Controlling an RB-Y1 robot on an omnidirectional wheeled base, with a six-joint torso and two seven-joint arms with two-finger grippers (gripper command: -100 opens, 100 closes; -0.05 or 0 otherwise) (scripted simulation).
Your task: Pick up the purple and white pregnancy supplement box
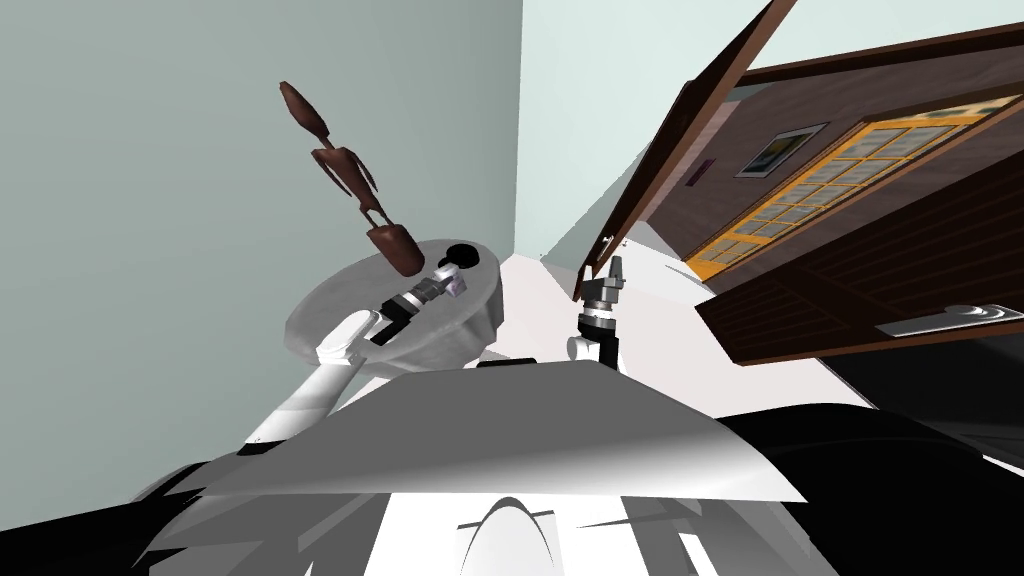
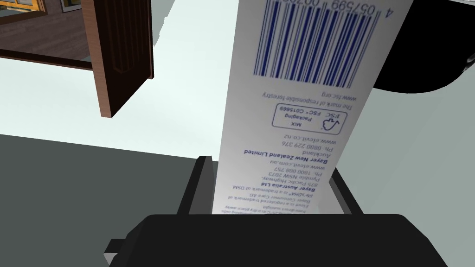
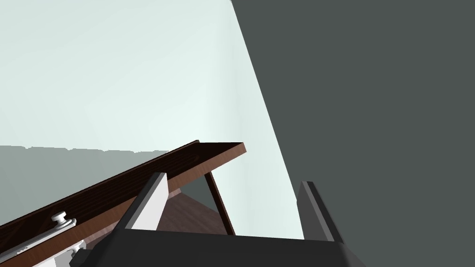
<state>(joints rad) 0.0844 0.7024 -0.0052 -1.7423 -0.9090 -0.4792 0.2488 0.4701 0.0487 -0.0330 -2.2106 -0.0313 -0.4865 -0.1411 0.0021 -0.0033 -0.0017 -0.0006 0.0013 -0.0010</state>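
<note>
Plainly "Bayer" print on box (image 2: pixel 297 130).

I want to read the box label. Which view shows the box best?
Left wrist view: the box is close, held in the left jaws, barcode legible. Head view shows it tiny, by the table. Right wrist view faces a door.

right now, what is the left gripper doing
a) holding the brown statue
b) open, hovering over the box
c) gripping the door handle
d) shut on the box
D: in the left wrist view the left gripper is shut on the box, pressing its two sides, with the barcode face toward the camera.
</note>
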